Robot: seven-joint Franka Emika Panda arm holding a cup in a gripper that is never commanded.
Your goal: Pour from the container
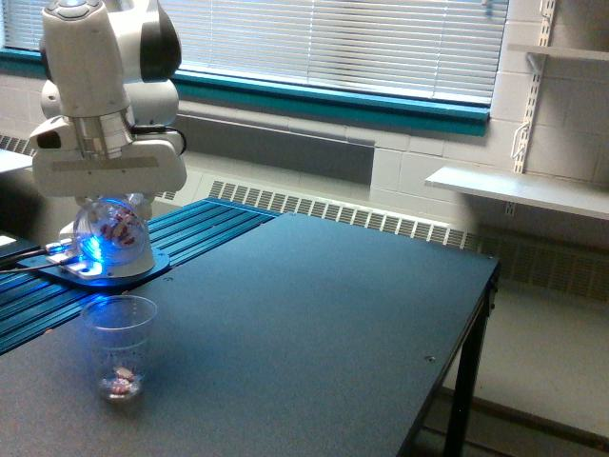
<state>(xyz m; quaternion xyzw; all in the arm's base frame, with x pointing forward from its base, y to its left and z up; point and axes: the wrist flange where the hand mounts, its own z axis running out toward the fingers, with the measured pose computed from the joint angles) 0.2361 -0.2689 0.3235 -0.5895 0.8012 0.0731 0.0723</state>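
Note:
My gripper (109, 211) hangs at the exterior view's left, shut on the container (111, 231), a small clear smooth-walled cup tipped on its side with reddish and white pieces showing through it. The container sits above and slightly behind a clear ridged cup (119, 347) that stands upright on the dark table (314, 324). A few reddish pieces lie in the bottom of the ridged cup. My fingers are mostly hidden by the gripper body and the container.
The arm's base (100, 267) glows blue on a ribbed blue panel (190, 233) at the exterior view's left. The table's far and right edges drop to the floor. A white shelf (519, 190) and a window with blinds (343, 43) lie behind.

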